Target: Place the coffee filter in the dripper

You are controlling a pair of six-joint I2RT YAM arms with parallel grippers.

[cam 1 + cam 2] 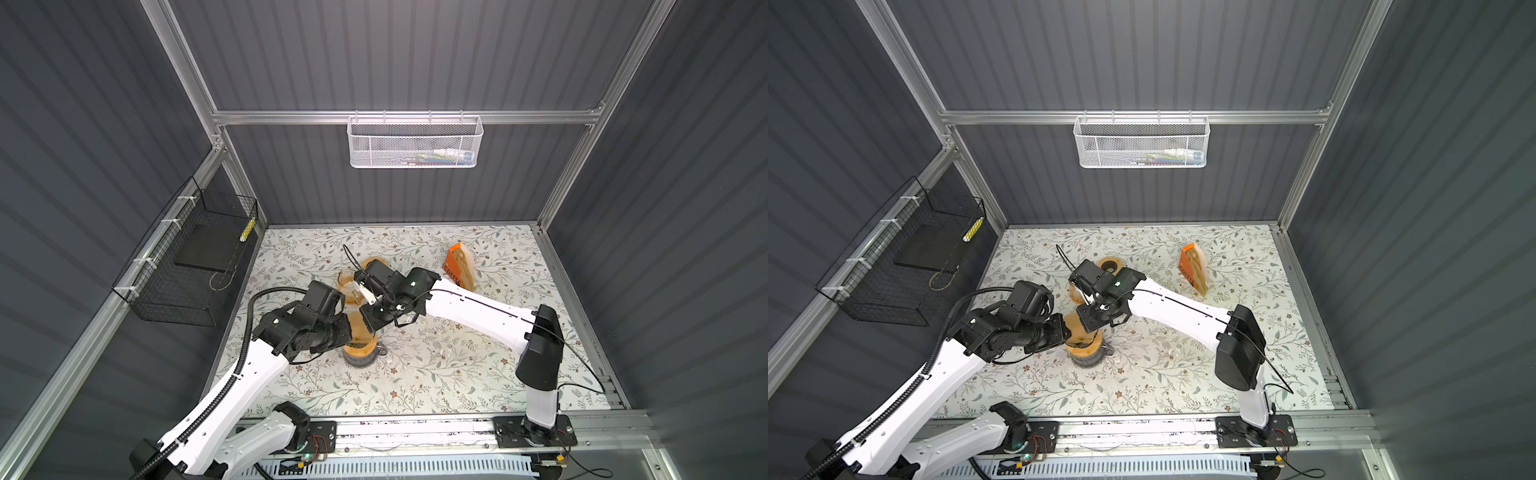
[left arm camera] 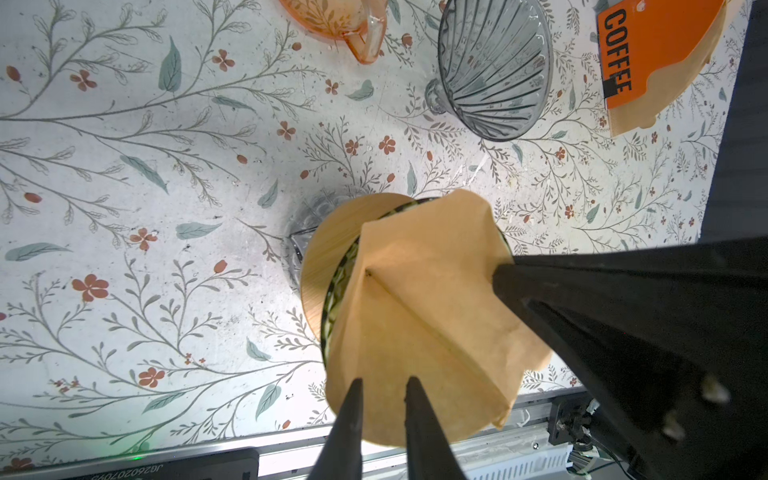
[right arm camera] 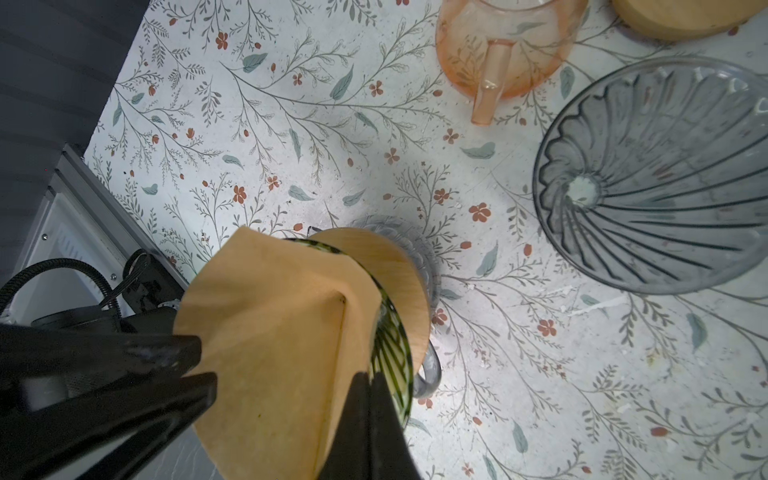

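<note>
One coffee filter (image 2: 415,299), tip down, axis near upright, sits partly in the green dripper (image 3: 390,345), a grey dripper (image 2: 494,66) apart; right pincer (image 3: 368,382) pinches the filter's rim, left pincer (image 2: 384,380) slightly spread astride it.

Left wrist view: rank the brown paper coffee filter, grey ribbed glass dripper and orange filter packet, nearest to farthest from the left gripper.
1. brown paper coffee filter: at the fingertips of the left gripper.
2. grey ribbed glass dripper: on the tabletop beyond the filter.
3. orange filter packet: farthest, toward the tabletop's far right.
</note>
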